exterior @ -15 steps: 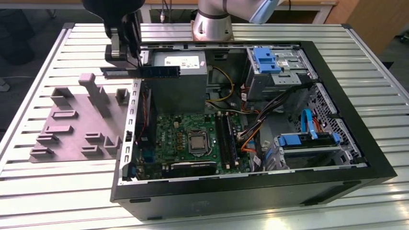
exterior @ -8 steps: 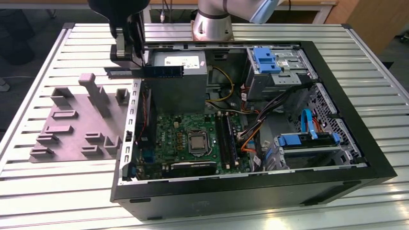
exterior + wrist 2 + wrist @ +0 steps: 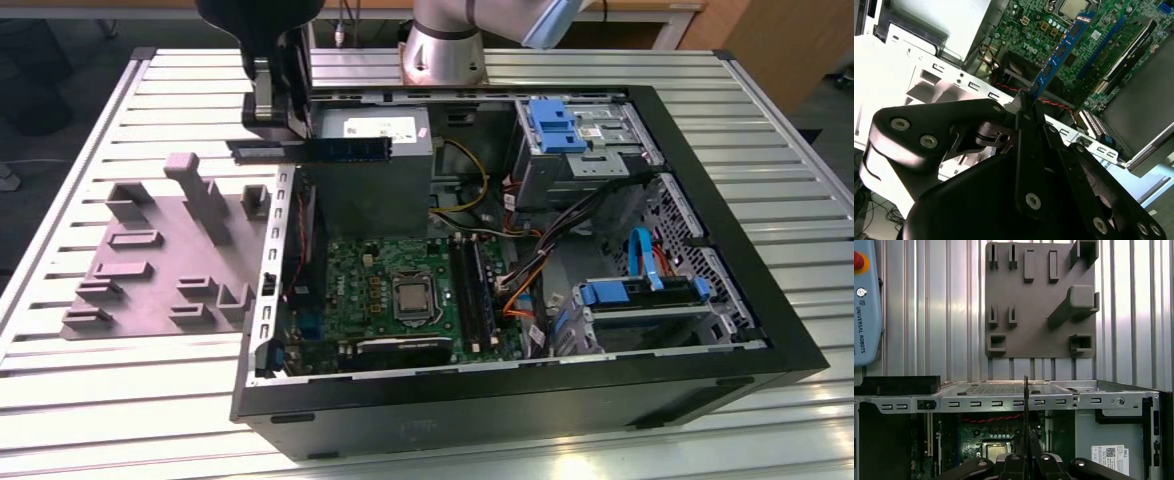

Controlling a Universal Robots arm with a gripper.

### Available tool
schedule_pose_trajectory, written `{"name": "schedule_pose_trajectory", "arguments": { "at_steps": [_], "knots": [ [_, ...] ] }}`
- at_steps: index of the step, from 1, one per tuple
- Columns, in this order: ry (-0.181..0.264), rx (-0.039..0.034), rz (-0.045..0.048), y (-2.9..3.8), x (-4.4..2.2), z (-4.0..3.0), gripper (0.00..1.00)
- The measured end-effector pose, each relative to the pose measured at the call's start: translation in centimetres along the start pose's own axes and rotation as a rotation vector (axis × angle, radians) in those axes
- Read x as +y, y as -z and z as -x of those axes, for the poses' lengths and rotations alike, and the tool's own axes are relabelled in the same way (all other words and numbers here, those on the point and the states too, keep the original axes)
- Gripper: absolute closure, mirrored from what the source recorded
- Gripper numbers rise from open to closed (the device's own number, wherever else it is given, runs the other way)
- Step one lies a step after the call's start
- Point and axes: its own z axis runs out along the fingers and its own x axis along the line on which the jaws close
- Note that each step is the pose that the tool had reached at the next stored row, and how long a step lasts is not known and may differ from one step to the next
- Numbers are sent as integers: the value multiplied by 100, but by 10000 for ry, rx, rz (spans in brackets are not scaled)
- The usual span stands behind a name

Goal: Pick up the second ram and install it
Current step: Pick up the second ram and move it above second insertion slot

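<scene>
The end effector (image 3: pixel 1026 102) pinches the second ram (image 3: pixel 1061 50). Carrying step, I think; it needs lining up with a slot (image 3: pixel 470 285) below.

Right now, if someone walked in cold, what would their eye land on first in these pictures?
Probably the open computer case lying on the slatted table, its green motherboard exposed. Next, the pincer shut on the second ram, holding the stick over the case's rim at the exterior view's upper left. Beside the case on that side lies a mauve-grey fixture plate.
</scene>
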Motion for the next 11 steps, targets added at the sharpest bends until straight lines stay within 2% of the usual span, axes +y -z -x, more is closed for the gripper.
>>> {"name": "schedule_pose_trajectory", "arguments": {
  "at_steps": [11],
  "knots": [
    [-1, 0, 0, 0, -106, 3, 86]
  ]
}}
